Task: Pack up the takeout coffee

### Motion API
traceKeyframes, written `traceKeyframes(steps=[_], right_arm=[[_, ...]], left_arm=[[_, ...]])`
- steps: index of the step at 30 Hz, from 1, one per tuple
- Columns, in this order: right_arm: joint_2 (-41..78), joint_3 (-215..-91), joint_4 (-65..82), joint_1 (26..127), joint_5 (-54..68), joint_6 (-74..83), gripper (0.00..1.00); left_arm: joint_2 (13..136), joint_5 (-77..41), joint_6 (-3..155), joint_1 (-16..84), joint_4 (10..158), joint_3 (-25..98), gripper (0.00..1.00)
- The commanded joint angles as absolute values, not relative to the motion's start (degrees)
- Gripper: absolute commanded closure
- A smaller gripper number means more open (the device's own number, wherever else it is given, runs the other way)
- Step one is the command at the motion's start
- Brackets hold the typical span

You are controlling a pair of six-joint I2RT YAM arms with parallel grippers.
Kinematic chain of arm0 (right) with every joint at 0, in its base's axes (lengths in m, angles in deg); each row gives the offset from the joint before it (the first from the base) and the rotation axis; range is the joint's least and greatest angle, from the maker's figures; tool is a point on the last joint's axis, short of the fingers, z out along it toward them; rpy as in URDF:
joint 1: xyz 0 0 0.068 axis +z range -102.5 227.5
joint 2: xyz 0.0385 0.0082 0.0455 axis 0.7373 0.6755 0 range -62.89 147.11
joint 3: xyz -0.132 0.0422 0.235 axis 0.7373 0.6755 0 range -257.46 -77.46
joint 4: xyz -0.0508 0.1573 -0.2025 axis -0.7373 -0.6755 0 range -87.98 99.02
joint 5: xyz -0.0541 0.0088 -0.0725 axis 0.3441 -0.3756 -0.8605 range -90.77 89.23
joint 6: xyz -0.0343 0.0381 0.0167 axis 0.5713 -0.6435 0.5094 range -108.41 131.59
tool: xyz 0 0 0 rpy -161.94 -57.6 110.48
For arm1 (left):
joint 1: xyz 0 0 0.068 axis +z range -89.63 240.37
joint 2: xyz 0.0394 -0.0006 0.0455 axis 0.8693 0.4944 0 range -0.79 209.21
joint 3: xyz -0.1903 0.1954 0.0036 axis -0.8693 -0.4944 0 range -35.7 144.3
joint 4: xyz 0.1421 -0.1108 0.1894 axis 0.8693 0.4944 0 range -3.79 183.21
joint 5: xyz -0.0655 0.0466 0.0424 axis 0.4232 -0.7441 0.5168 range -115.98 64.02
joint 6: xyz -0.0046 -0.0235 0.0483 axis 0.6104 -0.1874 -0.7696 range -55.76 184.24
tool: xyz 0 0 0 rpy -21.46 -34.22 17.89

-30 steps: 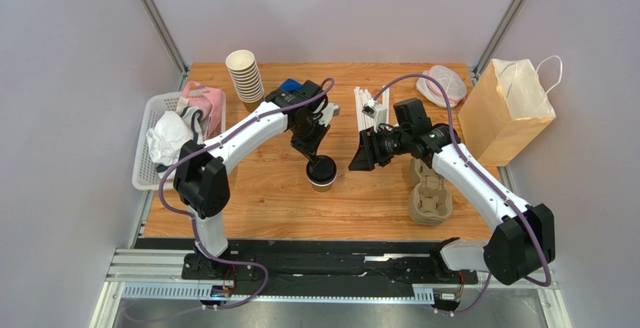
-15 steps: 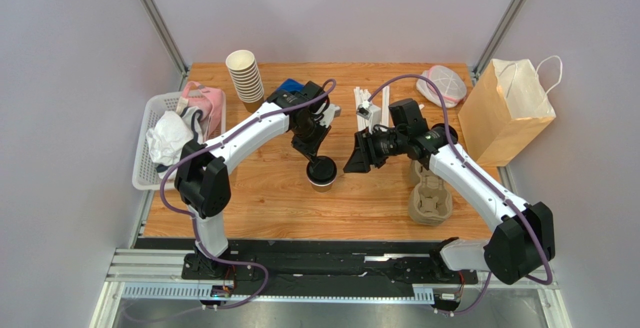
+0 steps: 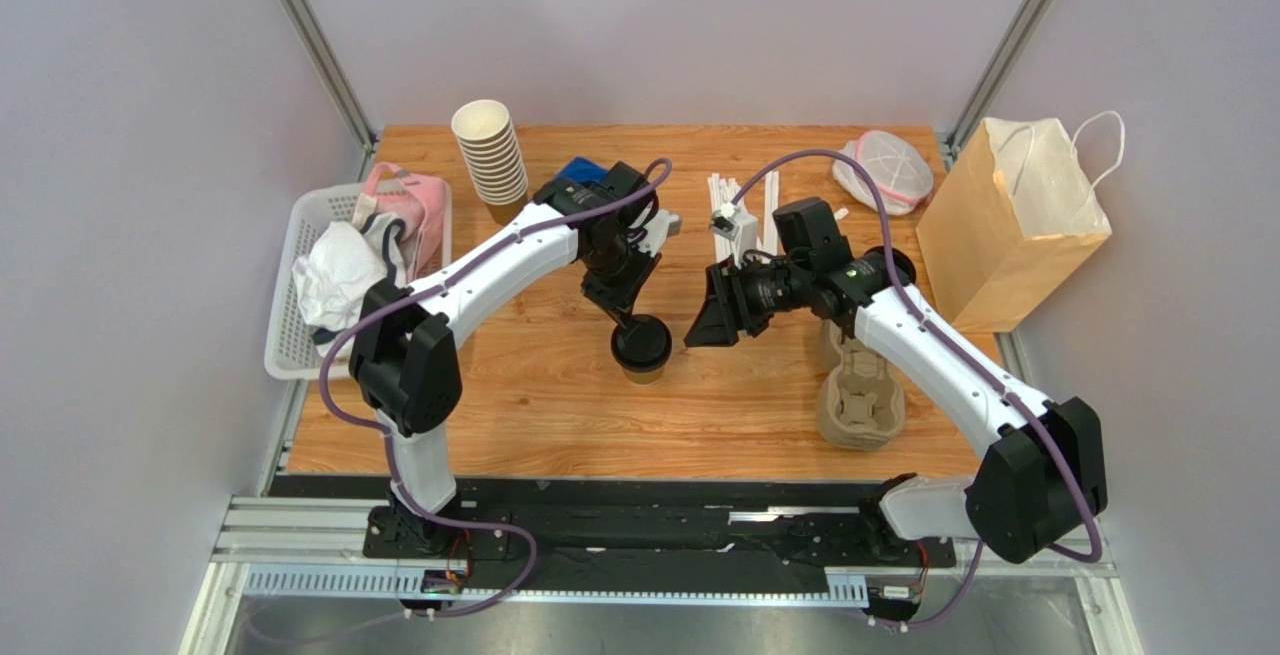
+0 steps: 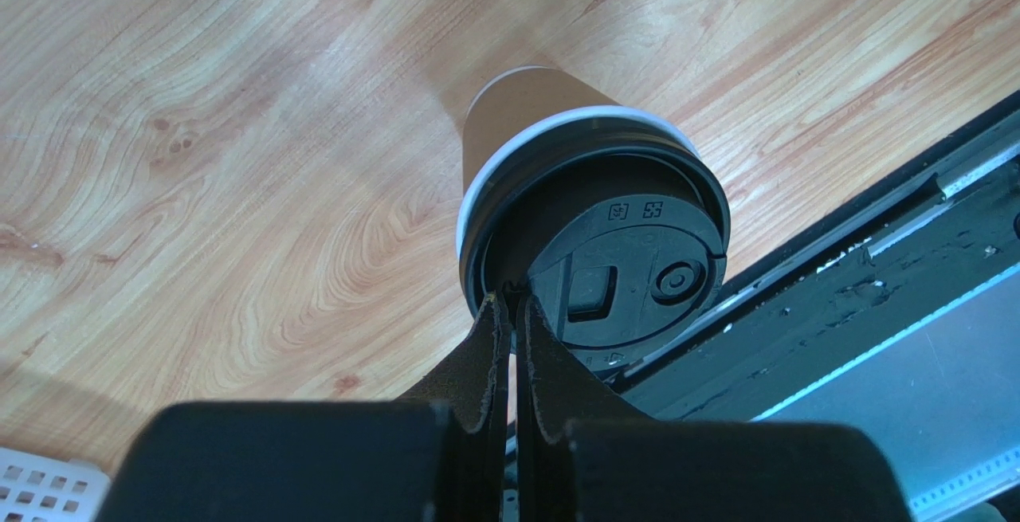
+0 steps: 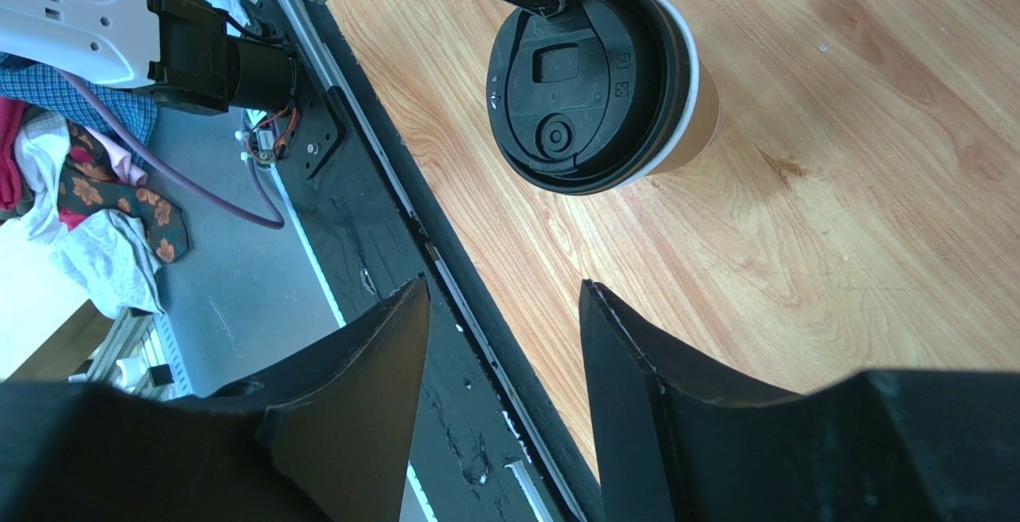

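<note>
The takeout coffee, a brown paper cup with a black lid, stands on the wooden table near the middle. My left gripper is shut, its fingertips touching the far rim of the lid; nothing is gripped between them. My right gripper hangs open just right of the cup, apart from it. In the right wrist view the lidded cup lies ahead of the open gripper, whose fingers hold nothing.
A stack of lidless cups stands at the back left beside a white basket of cloths. A pulp cup carrier lies under the right arm. A kraft paper bag stands at the right edge. White sticks lie behind.
My right gripper has moved a little left, closer to the cup, still open. The left gripper and the cup have stayed put.
</note>
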State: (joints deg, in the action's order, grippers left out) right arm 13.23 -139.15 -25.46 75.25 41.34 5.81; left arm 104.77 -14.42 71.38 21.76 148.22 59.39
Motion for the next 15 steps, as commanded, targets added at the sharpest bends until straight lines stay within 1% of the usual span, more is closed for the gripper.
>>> traceKeyframes(steps=[1, 15], right_arm=[[13.14, -140.22, -22.62, 75.72, 42.38, 5.61, 0.47], [13.66, -140.22, -22.79, 76.16, 42.65, 5.96, 0.47]], left_arm=[[104.50, -14.81, 70.83, 21.44, 148.61, 61.50, 1.00], [106.97, -14.81, 71.27, 21.35, 147.73, 61.33, 1.00]])
